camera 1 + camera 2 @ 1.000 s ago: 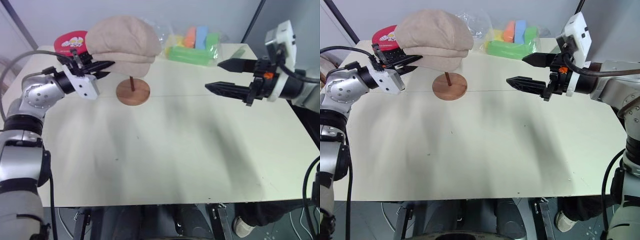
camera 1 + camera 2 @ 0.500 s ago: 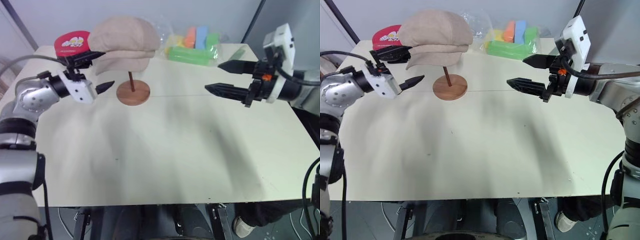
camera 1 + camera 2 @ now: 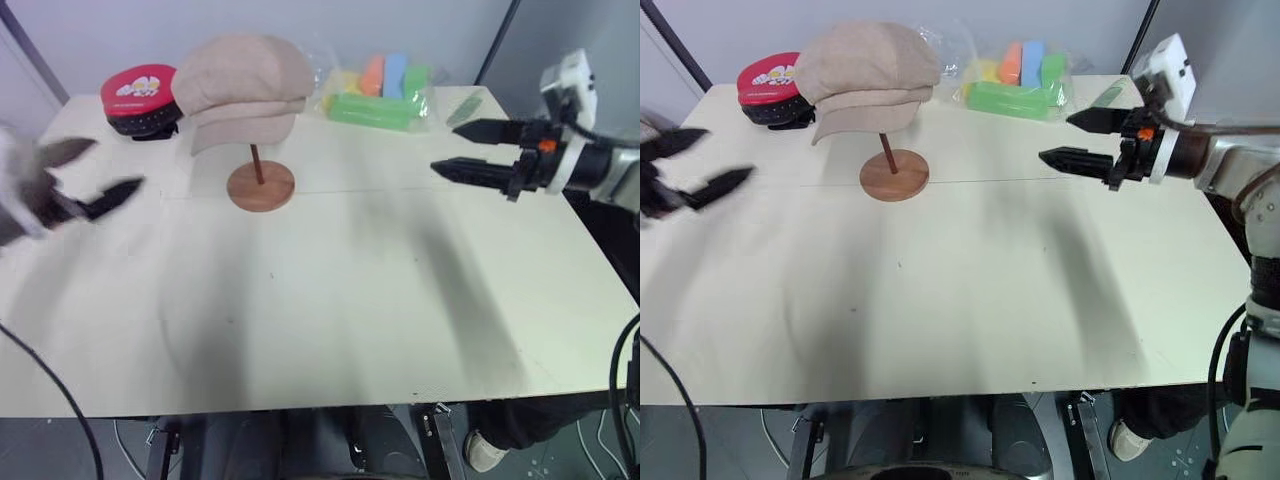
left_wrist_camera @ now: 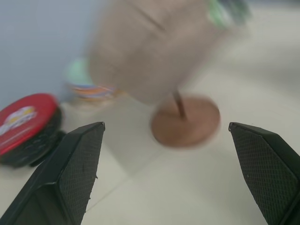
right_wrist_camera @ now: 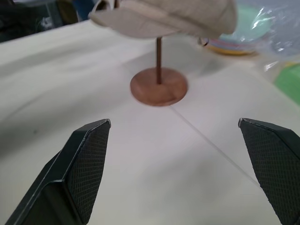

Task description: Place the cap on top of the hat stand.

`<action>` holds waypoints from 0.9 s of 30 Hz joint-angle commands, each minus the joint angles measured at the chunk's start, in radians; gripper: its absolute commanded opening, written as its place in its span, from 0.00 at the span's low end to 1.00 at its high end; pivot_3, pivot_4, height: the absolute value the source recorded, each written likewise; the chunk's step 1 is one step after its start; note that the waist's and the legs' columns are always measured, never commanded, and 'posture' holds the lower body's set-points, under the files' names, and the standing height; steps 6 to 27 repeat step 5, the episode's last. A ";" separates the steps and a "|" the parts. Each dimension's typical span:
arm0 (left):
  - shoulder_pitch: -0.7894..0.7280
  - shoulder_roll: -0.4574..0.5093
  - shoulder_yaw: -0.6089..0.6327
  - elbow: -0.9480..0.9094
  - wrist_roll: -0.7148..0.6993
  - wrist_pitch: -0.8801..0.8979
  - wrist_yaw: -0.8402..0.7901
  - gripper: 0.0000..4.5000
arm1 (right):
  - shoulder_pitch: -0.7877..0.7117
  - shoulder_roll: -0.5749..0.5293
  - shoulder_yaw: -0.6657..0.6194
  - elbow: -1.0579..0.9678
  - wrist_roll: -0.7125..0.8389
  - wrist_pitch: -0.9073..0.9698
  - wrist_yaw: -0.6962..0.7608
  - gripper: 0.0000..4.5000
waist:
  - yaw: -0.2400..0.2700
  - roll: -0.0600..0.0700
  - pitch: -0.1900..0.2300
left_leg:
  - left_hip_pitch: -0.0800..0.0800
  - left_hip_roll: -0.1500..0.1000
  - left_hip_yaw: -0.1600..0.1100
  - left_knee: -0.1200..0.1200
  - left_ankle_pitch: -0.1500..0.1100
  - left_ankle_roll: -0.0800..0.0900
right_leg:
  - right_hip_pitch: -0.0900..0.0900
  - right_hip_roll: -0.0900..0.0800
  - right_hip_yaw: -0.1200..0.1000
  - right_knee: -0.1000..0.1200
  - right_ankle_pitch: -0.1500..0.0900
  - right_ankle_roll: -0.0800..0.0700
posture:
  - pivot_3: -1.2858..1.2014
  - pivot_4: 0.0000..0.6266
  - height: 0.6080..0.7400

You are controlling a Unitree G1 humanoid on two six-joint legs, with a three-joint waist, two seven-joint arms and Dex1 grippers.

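- The cap (image 3: pixel 866 75) sits on top of the hat stand (image 3: pixel 894 173), covering its top, brim drooping toward the robot's left.
- The stand's round base rests on the bench (image 3: pixel 970 290), rod upright.
- Left gripper (image 3: pixel 88 175): 2 fingers spread apart, holding nothing, well apart from the cap at the bench's left edge.
- Right gripper (image 3: pixel 1075 139): 2 fingers spread apart, holding nothing, above the bench's right side.
- A red-and-black cap (image 3: pixel 770 87) lies behind, on the other side of the stand from a bag of coloured blocks (image 3: pixel 1025 78).

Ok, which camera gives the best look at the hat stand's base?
The right wrist view: the hat stand base shows sharp and whole under the cap. Both eye views show it whole but farther off; the left wrist view blurs it.
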 commanded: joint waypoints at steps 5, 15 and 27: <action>0.049 0.080 0.219 0.026 0.000 0.225 -0.159 0.99 | -0.116 0.021 0.004 0.103 -0.025 -0.011 0.083 1.00 | 0.000 0.001 0.000 | 0.000 0.000 0.001 -0.001 0.000 0.000 | 0.000 0.000 0.000 0.000 0.000 -0.001 | 0.52 0.24 1.00; 0.049 0.080 0.219 0.026 0.000 0.225 -0.159 0.99 | -0.116 0.021 0.004 0.103 -0.025 -0.011 0.083 1.00 | 0.000 0.001 0.000 | 0.000 0.000 0.001 -0.001 0.000 0.000 | 0.000 0.000 0.000 0.000 0.000 -0.001 | 0.52 0.24 1.00; 0.049 0.080 0.219 0.026 0.000 0.225 -0.159 0.99 | -0.116 0.021 0.004 0.103 -0.025 -0.011 0.083 1.00 | 0.000 0.001 0.000 | 0.000 0.000 0.001 -0.001 0.000 0.000 | 0.000 0.000 0.000 0.000 0.000 -0.001 | 0.52 0.24 1.00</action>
